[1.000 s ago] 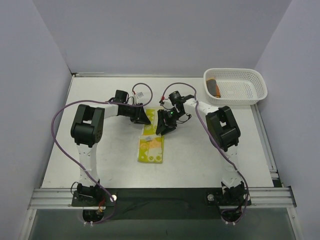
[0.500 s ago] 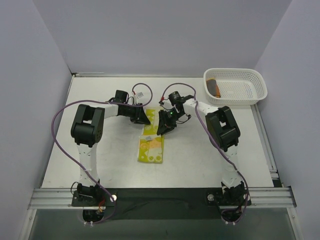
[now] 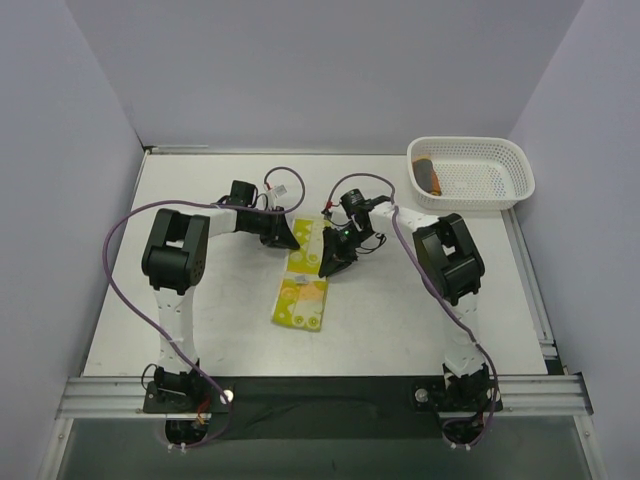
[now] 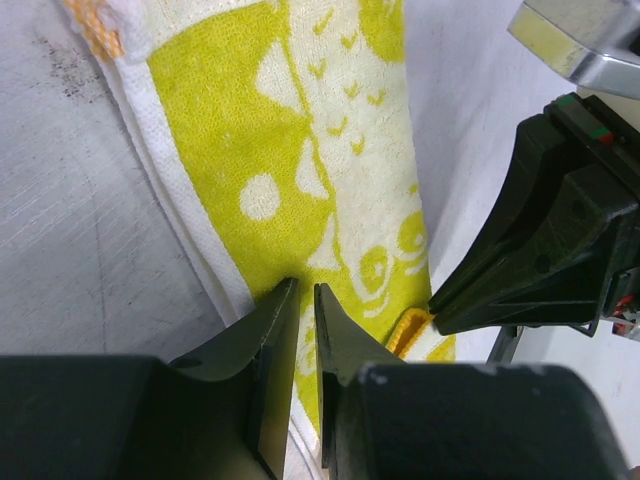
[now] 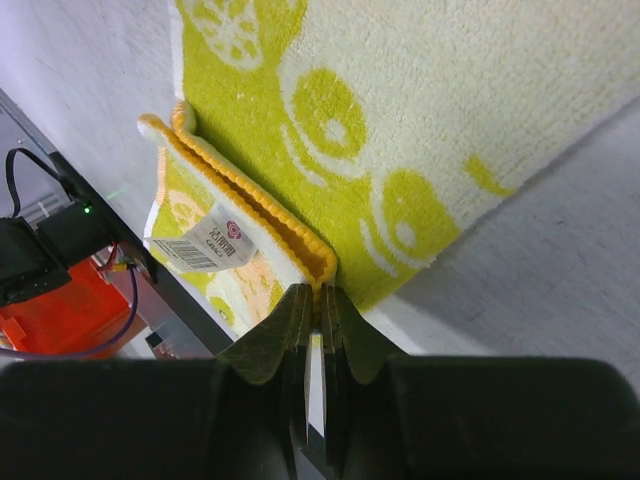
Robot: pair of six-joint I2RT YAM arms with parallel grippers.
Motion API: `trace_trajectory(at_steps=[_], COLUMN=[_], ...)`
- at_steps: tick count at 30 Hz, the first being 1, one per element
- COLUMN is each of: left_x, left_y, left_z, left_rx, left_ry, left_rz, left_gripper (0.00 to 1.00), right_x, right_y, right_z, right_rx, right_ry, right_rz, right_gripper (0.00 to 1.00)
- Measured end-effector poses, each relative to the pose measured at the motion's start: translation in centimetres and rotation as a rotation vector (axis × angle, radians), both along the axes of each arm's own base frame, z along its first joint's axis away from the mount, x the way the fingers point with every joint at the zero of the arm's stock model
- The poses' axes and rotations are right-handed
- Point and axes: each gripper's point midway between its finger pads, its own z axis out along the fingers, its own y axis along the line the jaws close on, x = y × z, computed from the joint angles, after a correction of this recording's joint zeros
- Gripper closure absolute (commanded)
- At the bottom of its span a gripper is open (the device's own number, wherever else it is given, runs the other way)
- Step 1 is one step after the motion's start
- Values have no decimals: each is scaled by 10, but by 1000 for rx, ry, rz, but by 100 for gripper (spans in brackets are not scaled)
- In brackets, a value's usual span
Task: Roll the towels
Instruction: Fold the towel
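Two robot arms bend inward over a pale desk (image 3: 220, 300), meeting at a yellow towel (image 3: 300, 300) printed with lime-green cartoon animals. It lies flat at mid-desk as a long strip running toward the arm bases.

The left fingers (image 4: 265, 350) stand at the towel's white left border, drawn nearly together with only a thin dark slit between them. Whether any cloth is caught in that slit cannot be told. The right fingers (image 5: 275, 340) are pressed tightly together, pinching a turned-over corner of the same towel, where an orange-stitched hem curls up off the layer beneath. A small white label (image 5: 205, 245) hangs from that hem.

The right arm takes a corner of the hem at mid-strip, while the left stands at the left border, nearer the far end. Both sides would need to lift evenly, so the cloth curls over itself and the roll starts straight rather than skewed.

An orange towel (image 3: 428, 176) with dark markings sits well apart, at the left end of a white mesh basket (image 3: 500, 190) at the far right corner of the desk.

From above, the towel's far end shows between the two wrists, and no roll has started there. The left wrist view cuts off the towel's lower edge behind its own fingers. The basket wall hides much of the orange towel, so whether it is already rolled is unclear. The label's print is too small to read.
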Motion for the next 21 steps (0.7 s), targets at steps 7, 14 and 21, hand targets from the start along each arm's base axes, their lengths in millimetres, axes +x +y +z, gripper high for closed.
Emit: trace_trajectory(at_steps=[7, 14, 21], left_x=[0, -1, -9], left_y=[0, -1, -2], left_z=[-1, 1, 11], left_rx=[5, -5, -44], left_ry=[-1, 1, -23], left_rz=[2, -3, -21], left_gripper=[78, 54, 46], right_x=[-3, -2, 5], right_y=[-2, -2, -4], right_z=[9, 8, -10], right_rx=[10, 10, -26], right_ry=[-12, -14, -11], right_rz=[0, 2, 8], right_gripper=[100, 93, 89])
